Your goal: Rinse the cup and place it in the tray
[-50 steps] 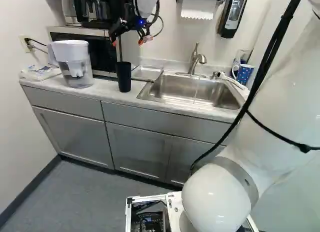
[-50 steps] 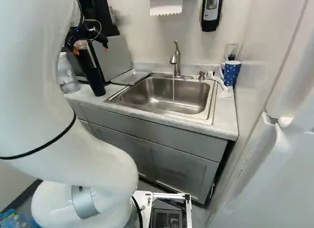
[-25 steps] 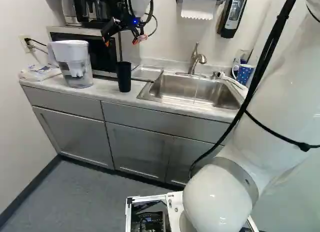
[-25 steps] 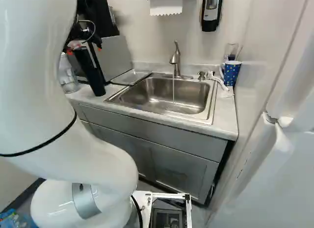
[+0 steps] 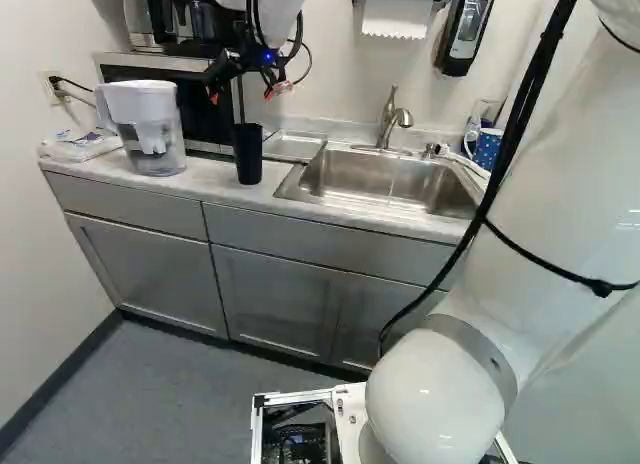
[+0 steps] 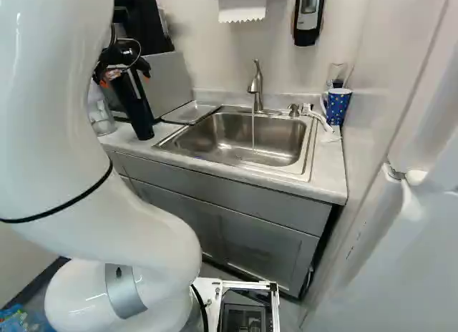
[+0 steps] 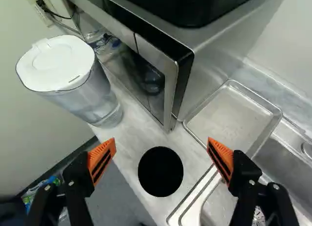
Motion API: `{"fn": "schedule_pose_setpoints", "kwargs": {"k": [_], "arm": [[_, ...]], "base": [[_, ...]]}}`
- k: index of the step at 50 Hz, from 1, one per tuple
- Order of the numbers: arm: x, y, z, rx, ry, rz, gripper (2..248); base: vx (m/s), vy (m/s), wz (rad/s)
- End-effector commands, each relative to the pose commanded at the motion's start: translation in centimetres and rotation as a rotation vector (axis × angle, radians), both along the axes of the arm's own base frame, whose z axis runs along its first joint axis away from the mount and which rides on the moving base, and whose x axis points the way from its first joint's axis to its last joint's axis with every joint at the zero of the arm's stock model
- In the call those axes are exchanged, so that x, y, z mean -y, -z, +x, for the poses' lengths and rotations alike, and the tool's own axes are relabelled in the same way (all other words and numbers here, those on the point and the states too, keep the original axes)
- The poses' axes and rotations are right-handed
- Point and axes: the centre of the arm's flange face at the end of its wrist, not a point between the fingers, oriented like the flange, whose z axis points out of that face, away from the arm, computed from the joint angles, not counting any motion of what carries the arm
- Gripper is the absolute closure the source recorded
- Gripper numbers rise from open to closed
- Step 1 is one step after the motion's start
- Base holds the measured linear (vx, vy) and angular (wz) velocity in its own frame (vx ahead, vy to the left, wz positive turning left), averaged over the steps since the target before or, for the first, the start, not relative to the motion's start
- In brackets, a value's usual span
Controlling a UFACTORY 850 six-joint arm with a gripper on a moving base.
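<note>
In the left base view my gripper (image 5: pixel 241 96) hangs above the black cup (image 5: pixel 248 154), which stands on the counter in front of the microwave. The wrist view has the gripper (image 7: pixel 162 148) with its orange pads wide apart, and the round dark top of the cup (image 7: pixel 160 171) shows between and below them, untouched. Beside the microwave lies the metal tray (image 7: pixel 234 116), flat and holding nothing. A thin stream of water falls from the faucet (image 6: pixel 256 85) into the sink (image 6: pixel 243 137).
A water pitcher (image 5: pixel 150 129) stands left of the cup in the left base view, near the microwave (image 7: pixel 161 65). At the sink's far side are a blue dotted mug (image 6: pixel 337 106) and a white brush (image 6: pixel 318 119). A soap dispenser (image 5: pixel 467 29) hangs on the wall.
In the left base view my gripper has shifted left and then lower, nearer to the spot above the cup. Its fingers have stayed open. The cup and the base have not moved.
</note>
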Motion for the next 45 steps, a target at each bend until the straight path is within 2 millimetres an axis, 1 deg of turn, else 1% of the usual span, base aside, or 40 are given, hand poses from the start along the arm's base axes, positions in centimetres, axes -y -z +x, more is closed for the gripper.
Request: {"fn": "schedule_pose_setpoints", "kwargs": {"k": [29,45], "arm": [[-0.3,3.0,-1.5,0.003,-0.021,0.002,3],[0.4,4.7,-3.0,0.006,-0.023,0.003,3]], "base": [[0.0,0.0,0.0],[0.0,0.0,0.0]]}}
